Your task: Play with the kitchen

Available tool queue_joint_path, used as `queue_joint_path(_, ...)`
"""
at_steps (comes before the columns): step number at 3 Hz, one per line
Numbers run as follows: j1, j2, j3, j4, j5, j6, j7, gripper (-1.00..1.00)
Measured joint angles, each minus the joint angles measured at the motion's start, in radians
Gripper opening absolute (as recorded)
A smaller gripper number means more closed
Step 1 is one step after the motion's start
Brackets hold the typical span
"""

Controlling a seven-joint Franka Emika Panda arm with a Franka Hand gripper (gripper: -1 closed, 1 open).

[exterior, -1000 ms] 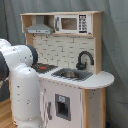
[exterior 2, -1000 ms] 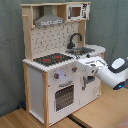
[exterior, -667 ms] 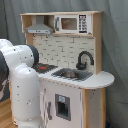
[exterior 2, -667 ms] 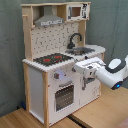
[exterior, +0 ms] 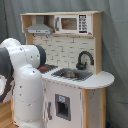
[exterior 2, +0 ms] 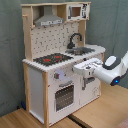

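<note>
In the second exterior view my gripper (exterior 2: 84, 70) hung at the front of the play kitchen (exterior 2: 50, 75), at four o'clock from the stovetop (exterior 2: 52, 59); I could not tell how far its fingers stood apart or whether they held anything. The sink (exterior: 72, 74) sat under the black faucet (exterior: 83, 59), its contents unclear. The kitchen stood on a wooden floor (exterior 2: 30, 119) before a grey curtain (exterior: 115, 45).

No readable text, label, brand, number or sign anywhere on the kitchen (exterior: 75, 75) in both exterior views. Dark marks on the microwave (exterior: 70, 23) panel in the first exterior view, too small to make out. Nothing legible on the arm (exterior 2: 107, 70) either.
</note>
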Motion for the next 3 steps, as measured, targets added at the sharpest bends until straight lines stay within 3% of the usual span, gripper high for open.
queue_joint_path(2,-0.047,0.133,-0.001,-0.161,-0.01,0.058,-0.002,1.0)
queue_joint_path(3,-0.102,0.137,-0.004,-0.202,-0.05,0.121,-0.002,1.0)
